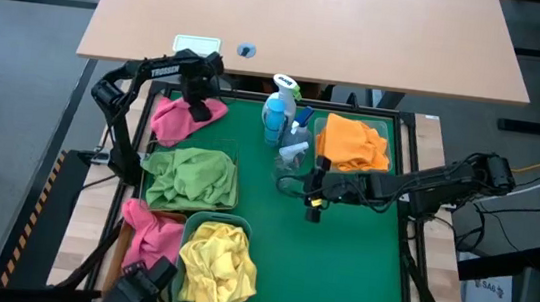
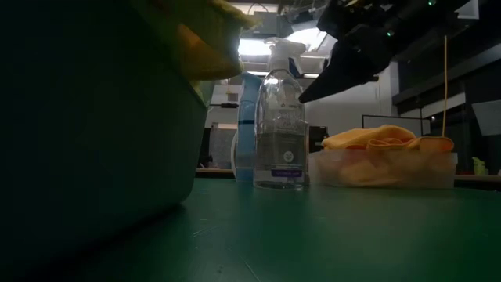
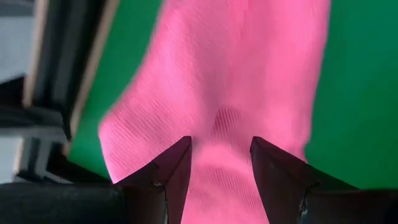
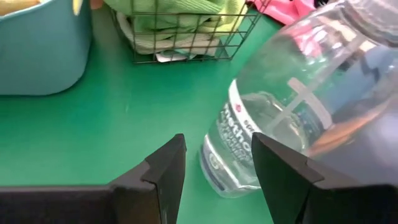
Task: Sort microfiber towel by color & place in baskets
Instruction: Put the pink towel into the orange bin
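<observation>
A pink towel (image 1: 175,118) lies on the green tray (image 1: 339,259) at its far left corner, and my left gripper (image 1: 199,101) points down onto it, part open just above it. Another pink towel (image 1: 146,234) fills the amber-tan basket. A green towel (image 1: 192,176) sits in the wire-mesh basket, a yellow one (image 1: 218,266) in the teal basket, an orange one (image 1: 353,145) in the clear basket. My right gripper (image 4: 216,177) stands open mid-tray, just short of a clear spray bottle (image 4: 280,118), touching nothing. My left gripper holds nothing yet, coming from above and pointing down. The pink towel (image 3: 236,56) spreads below the fingers over the green tray.
A blue spray bottle (image 1: 276,111) and the clear one (image 1: 293,155) stand upright between the wire-mesh and clear baskets. The tray's middle and near right (image 1: 337,279) are bare green. A wooden table (image 1: 303,24) lies beyond the tray's far rim.
</observation>
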You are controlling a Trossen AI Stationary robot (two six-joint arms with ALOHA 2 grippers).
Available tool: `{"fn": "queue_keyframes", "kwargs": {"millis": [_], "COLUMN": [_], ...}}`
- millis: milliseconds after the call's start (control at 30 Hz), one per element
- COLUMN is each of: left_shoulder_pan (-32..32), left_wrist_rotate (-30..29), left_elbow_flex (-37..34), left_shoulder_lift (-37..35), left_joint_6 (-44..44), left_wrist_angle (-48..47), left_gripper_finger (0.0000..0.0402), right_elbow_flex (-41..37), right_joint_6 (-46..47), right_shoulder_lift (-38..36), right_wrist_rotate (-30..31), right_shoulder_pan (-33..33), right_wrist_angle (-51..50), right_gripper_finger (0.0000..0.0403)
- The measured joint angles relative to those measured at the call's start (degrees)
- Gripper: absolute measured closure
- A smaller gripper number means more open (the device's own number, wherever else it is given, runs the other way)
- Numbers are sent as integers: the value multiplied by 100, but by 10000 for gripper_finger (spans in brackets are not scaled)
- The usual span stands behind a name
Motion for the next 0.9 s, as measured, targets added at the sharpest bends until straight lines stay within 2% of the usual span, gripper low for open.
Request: {"fn": "queue_keyframes", "kwargs": {"millis": [233, 367, 600, 733, 900], "left_shoulder_pan": [1, 1, 1, 1, 1], "left_wrist_rotate": [86, 370, 418, 524, 660], "left_elbow_flex": [-337, -490, -490, -490, -490], "left_shoulder_lift": [-4, -4, -4, -4, -4], "left_joint_6": [6, 5, -2, -43, -206], "left_wrist_angle": [691, 741, 754, 738, 738], "left_gripper_finger": [241, 241, 244, 272, 342], "right_elbow_flex": [0, 0, 0, 0, 0], "right_joint_6": [-7, -9, -11, -11, -12], "right_shoulder_lift": [0, 0, 0, 0, 0], "right_wrist_rotate": [-4, -4, 0, 2, 4], "right_shoulder_pan": [-65, -62, -64, -65, -64], "right_wrist_angle": [-5, -51, -47, -45, -47], "right_gripper_finger": [219, 219, 219, 219, 219]}}
